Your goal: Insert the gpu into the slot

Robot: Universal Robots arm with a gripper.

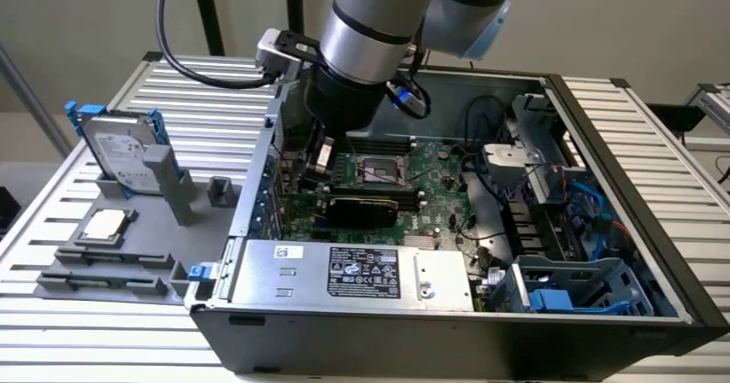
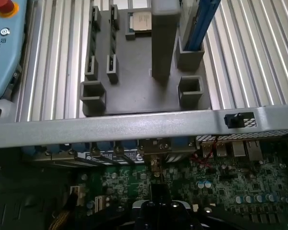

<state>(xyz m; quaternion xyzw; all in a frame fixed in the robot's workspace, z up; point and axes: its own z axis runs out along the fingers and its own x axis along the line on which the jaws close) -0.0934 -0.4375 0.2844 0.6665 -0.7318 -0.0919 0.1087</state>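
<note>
The gpu [image 1: 362, 204] is black, the motherboard [image 1: 439, 186] is green, the power supply box [image 1: 354, 272] is silver, and the holder tray [image 1: 108, 263] is grey.

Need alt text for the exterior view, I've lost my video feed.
The robot arm reaches down into an open computer case, its gripper shut just above the gpu standing upright on the green motherboard. A silver power supply sits in front; a hard drive stands outside.
</note>
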